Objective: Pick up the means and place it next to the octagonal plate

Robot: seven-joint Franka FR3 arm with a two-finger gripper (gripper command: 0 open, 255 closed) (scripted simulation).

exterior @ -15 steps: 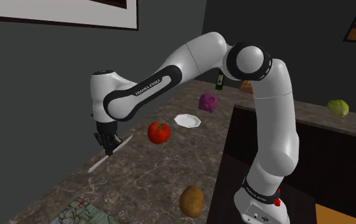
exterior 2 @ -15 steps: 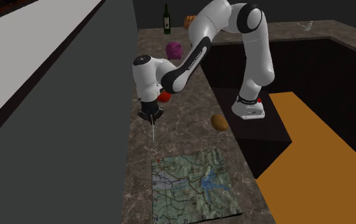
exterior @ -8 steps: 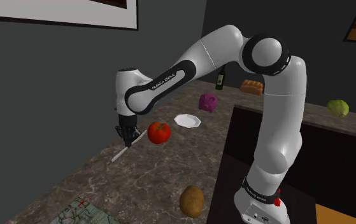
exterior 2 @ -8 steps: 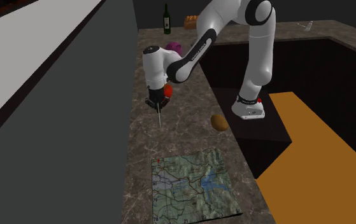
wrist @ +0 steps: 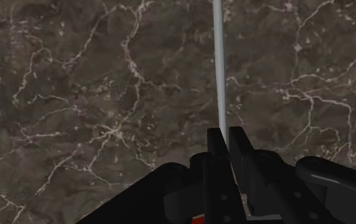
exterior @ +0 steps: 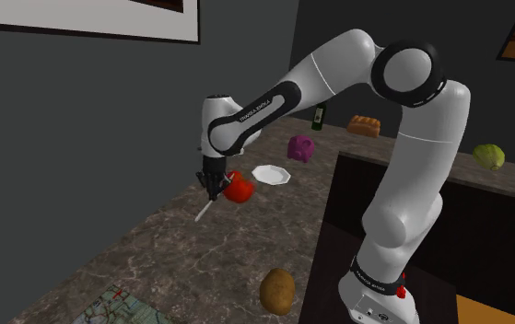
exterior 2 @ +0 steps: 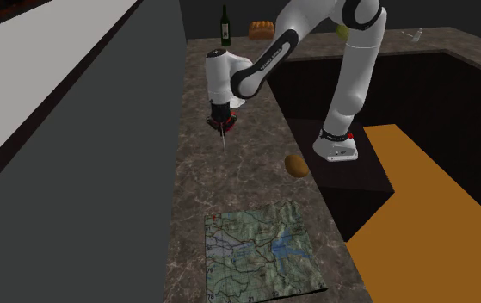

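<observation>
Clamping the middle of a thin white rod, perhaps a utensil, the gripper has its fingers shut tight on it, tip slanting down over the marbled desk near its wall-side edge. A red tomato sits just beside the gripper; the white octagonal plate lies just past it, farther along the desk.

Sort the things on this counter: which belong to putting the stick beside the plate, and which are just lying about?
Belong to the job: gripper, white stick clasped in it, white plate.
Lying about: tomato, potato, map, bottle, bread, purple lump, green lump.
</observation>
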